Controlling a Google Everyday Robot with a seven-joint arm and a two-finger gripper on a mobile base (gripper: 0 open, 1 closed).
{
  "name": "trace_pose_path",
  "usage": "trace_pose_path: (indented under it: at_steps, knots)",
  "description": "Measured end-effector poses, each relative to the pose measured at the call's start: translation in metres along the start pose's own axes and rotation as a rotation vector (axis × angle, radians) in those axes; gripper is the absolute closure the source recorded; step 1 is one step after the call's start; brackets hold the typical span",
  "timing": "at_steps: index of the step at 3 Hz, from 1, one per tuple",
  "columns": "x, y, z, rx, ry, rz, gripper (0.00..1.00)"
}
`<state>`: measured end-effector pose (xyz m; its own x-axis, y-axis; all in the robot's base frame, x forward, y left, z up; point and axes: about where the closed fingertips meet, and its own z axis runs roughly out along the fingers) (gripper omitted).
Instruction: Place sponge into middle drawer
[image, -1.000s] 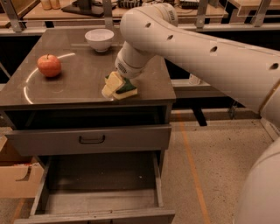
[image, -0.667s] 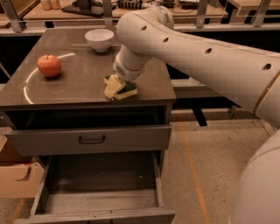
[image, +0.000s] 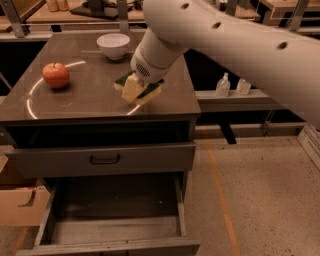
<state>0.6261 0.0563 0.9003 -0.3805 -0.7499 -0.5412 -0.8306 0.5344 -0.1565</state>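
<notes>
The sponge (image: 142, 91), green scrub top over pale yellow foam, is tilted just above the right part of the dark tabletop (image: 85, 100). My gripper (image: 134, 86) reaches down from the big white arm at the upper right and is shut on the sponge. The wrist hides most of the fingers. The middle drawer (image: 115, 231) stands pulled open at the bottom of the cabinet, below and in front of the gripper. Its dark floor is bare.
A red apple (image: 56, 75) sits on the left of the tabletop and a white bowl (image: 113, 45) at the back. A shut drawer front with a black loop handle (image: 105, 159) lies above the open drawer. A cardboard box (image: 20, 205) stands left; bottles (image: 222, 85) on a right-hand shelf.
The sponge has tilted and risen slightly off the tabletop with the gripper. The view has not shifted; apple, bowl and drawers have not moved.
</notes>
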Motion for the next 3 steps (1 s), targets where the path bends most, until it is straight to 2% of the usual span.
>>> trace_pose_path:
  at_steps: [1,2,3]
  knots:
    - [0.026,0.036,-0.043,-0.127,-0.082,-0.080,1.00]
    - [0.058,0.067,-0.054,-0.275,-0.173,-0.098,1.00]
    - [0.063,0.065,-0.075,-0.280,-0.234,-0.102,1.00]
